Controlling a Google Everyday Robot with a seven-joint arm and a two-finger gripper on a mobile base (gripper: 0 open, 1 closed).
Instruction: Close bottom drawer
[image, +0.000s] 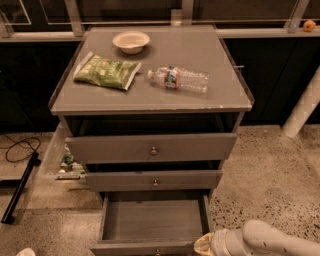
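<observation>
Cream-white plastic is filling the lower right corner, where the robot's arm (272, 241) is reaching in from the right along the bottom edge. At its end the gripper (204, 245), yellowish at the tip, is hovering just beside the right front corner of the bottom drawer (152, 220); whether it is touching the wood, and whether it is open or closed, I cannot tell.

The bottom drawer is standing pulled well out of the cabinet, showing a bare grey-brown floor, with its narrow front panel lying at the lower edge of the view. Above it the middle drawer (155, 180) is sticking out a little, a small round knob sitting at its centre, and the top drawer (150, 147) is also jutting forward, leaving a dark gap under the cabinet top (160, 97).

On that top a clear water bottle (180, 79) is lying on its side, a green snack bag (107, 71) is lying flat to its left, and a pale bowl (131, 41) is sitting upright further back. A black cable (20, 147) is curling on the speckled floor (270, 170) at the left, and a white post (302, 107) is leaning at the right.
</observation>
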